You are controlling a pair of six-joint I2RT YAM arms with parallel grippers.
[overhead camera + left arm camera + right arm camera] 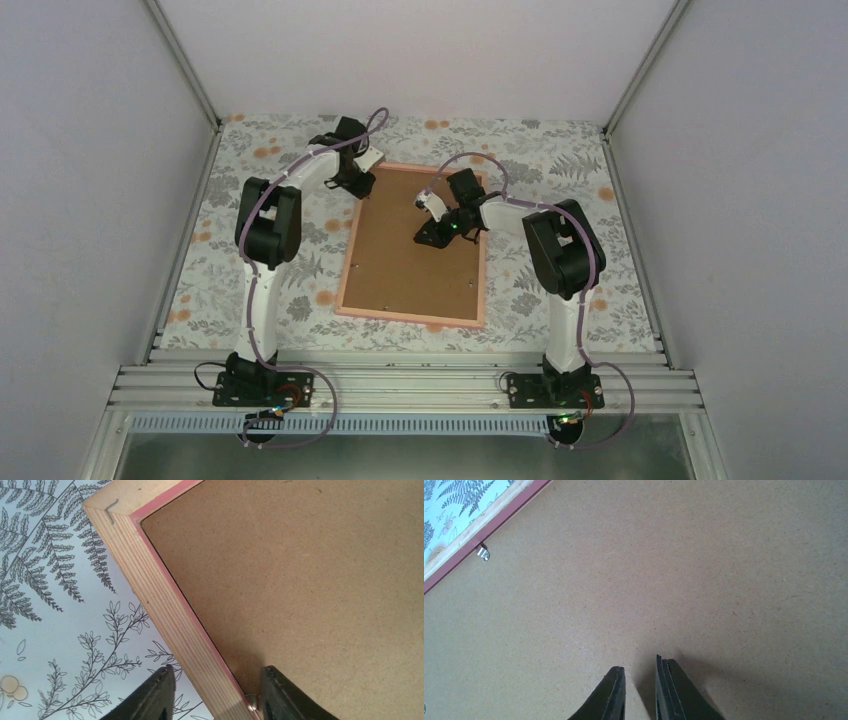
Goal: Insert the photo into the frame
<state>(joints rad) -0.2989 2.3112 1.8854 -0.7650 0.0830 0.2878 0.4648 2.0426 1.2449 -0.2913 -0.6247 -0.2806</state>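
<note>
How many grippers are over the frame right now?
2. The left gripper is at the far left corner of the frame, fingers straddling its rail. The right gripper is over the brown backing board, fingers nearly closed.

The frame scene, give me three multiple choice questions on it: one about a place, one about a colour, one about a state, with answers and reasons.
1. Where is the left gripper?
A. astride the frame rail, by its far left corner
B. over the frame's near right corner
C. off the table

2. What colour is the board filling the frame?
A. white
B. brown
C. blue

3. How is the right gripper set?
A. wide open
C. gripping a metal tab
B. nearly closed on nothing

Answers:
1 A, its fingers flank the wooden rail in the left wrist view.
2 B, plain brown fibreboard in every view.
3 B, a slim gap over bare board.
</note>
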